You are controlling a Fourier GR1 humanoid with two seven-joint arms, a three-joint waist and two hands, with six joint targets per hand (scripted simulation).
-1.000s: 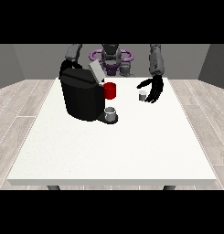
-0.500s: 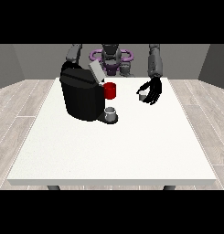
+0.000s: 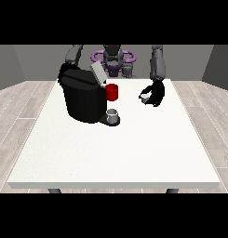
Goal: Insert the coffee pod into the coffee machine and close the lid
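A black coffee machine (image 3: pixel 83 97) stands on the left half of the white table (image 3: pixel 115 148), its grey lid (image 3: pixel 97 72) tilted up and open. A red part (image 3: pixel 112 92) sticks out at its front, above a small grey cup (image 3: pixel 113 114) on the machine's base. The hand at the view's right (image 3: pixel 155 94) hangs just above the table right of the machine, its fingers curled round a small white coffee pod (image 3: pixel 144 96). The hand at the view's left is partly hidden behind the machine.
The robot's torso (image 3: pixel 113 60) stands behind the table's far edge. The table's near half stretches bare white to its front edge (image 3: pixel 115 185).
The hand at the view's right has closed its fingers round the pod. Machine, lid and cup have not moved.
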